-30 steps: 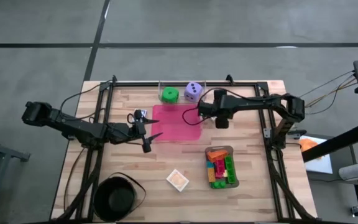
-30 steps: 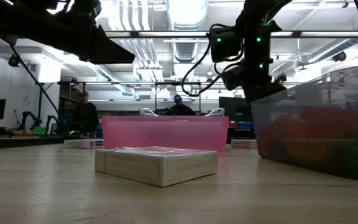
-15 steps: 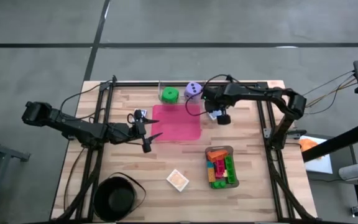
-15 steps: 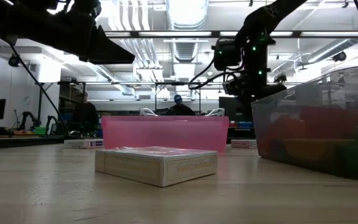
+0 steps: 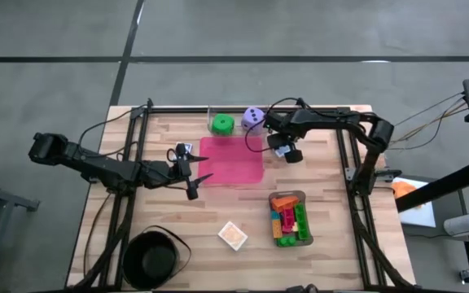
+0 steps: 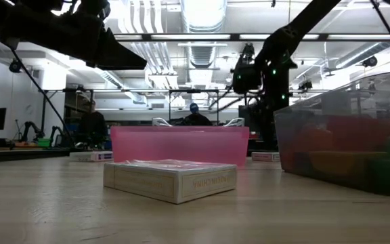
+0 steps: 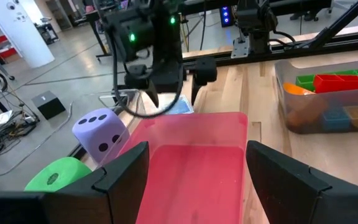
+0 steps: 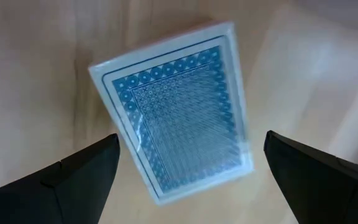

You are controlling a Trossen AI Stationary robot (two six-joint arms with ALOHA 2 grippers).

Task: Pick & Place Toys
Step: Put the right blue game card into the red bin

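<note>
A blue card deck (image 8: 179, 112) lies flat on the table by the pink tray's (image 5: 230, 160) far right corner; it also shows in the left wrist view (image 7: 179, 107). My right gripper (image 8: 191, 180) hangs open above it, a finger on either side, touching nothing; in the high view it is right of the tray (image 5: 285, 150). My left gripper (image 5: 194, 181) is open and empty at the tray's left side (image 7: 197, 180). A green die (image 5: 222, 124) and a purple die (image 5: 253, 118) sit at the far edge. An orange card deck (image 5: 233, 235) lies near the front.
A clear tray (image 5: 290, 218) with several coloured bricks stands at the near right. A black round bowl (image 5: 155, 259) sits at the near left. In the low view the orange deck (image 6: 171, 179) lies in front of the pink tray (image 6: 179, 144).
My right gripper has come down toward the table and turned, ending over the blue card deck. The things on the table have stayed in place.
</note>
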